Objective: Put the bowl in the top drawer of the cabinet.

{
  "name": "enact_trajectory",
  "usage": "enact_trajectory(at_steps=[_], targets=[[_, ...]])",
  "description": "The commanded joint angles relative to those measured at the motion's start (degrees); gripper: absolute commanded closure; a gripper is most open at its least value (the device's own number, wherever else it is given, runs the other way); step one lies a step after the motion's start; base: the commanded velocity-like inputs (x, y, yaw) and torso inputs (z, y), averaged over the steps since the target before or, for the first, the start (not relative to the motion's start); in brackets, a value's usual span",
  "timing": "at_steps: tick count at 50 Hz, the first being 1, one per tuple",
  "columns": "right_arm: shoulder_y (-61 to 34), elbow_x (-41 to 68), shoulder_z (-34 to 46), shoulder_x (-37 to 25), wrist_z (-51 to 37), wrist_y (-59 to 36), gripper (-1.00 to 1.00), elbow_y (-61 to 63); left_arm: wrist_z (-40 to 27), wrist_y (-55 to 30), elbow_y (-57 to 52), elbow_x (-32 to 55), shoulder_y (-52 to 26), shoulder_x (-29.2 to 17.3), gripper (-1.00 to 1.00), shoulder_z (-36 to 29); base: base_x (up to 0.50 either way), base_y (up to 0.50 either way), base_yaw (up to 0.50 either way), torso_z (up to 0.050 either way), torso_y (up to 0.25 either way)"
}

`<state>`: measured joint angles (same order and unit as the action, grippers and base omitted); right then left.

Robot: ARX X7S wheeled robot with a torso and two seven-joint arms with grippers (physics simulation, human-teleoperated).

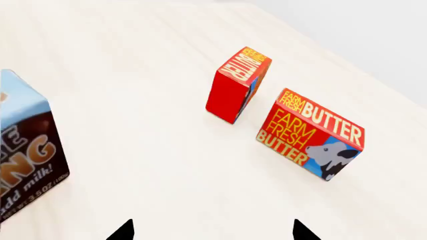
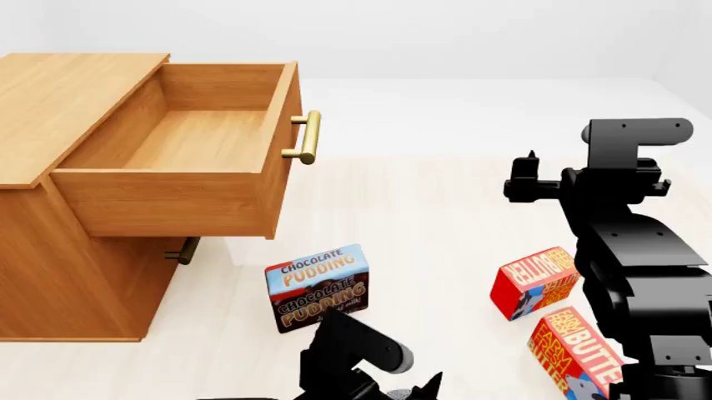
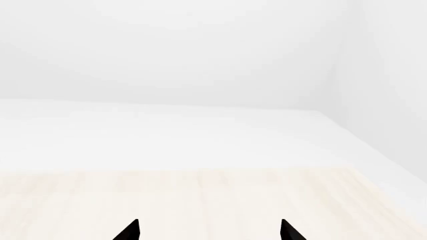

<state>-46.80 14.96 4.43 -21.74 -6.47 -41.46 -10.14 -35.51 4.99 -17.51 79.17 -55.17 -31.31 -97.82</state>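
Pudding box (image 2: pixel 319 287) right of cabinet (image 2: pixel 67 208)

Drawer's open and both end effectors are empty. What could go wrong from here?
The bowl barely shows at the bottom edge of the head view, so you could misjudge the grasp. The pudding box and two butter boxes lie in the way and could get knocked. The open top drawer juts out; a swing could hit it.

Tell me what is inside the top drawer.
The top drawer stands pulled out of the cabinet, showing only bare wood. No bowl shows inside. Its front wall hides the nearest strip of floor.
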Motion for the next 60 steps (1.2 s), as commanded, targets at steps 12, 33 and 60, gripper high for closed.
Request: enact_trajectory(at_steps=[12,33,60], targets=[[0.74,0.24,0.05,-0.05,-0.11,0.57,-1.0,-0.21,5.91,-1.35,7.83,3.51,3.42,1.15,-1.0,-1.58,0.0,0.0,0.0,0.0,0.0],[0.41,0.23,0.58,0.08,-0.06,1.14,-1.0,-1.16,9.56,-5.44,18.22,7.84,3.85,4.94,-1.0,-2.34,0.0,0.0,0.0,0.0,0.0],[1.05,0.74,0.41,0.09,0.02,2.11,-1.0,-1.87,15.7,-9.5,29.58,7.89,8.57,12.6,1.0,-6.26,0.0,0.0,0.0,0.0,0.0]])
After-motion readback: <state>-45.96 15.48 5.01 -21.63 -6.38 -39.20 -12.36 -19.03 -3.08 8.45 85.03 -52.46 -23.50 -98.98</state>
